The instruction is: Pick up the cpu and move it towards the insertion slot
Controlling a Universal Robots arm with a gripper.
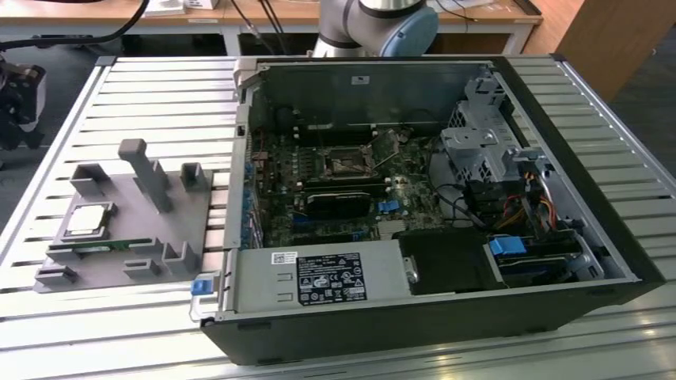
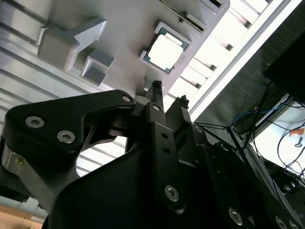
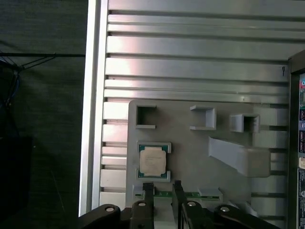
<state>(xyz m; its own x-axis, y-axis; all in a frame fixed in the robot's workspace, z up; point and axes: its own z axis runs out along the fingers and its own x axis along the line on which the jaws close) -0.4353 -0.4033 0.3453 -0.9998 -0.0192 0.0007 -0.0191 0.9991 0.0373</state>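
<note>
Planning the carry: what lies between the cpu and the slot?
In the exterior view, the tray's tall post and the case wall stand between cpu and slot.

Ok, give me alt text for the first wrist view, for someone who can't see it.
The cpu, silver top up, lies in a recess of the grey tray, not yet gripped. The gripper hangs close by, open and empty, near a green memory stick in the same tray, which rests on a slatted metal table.
</note>
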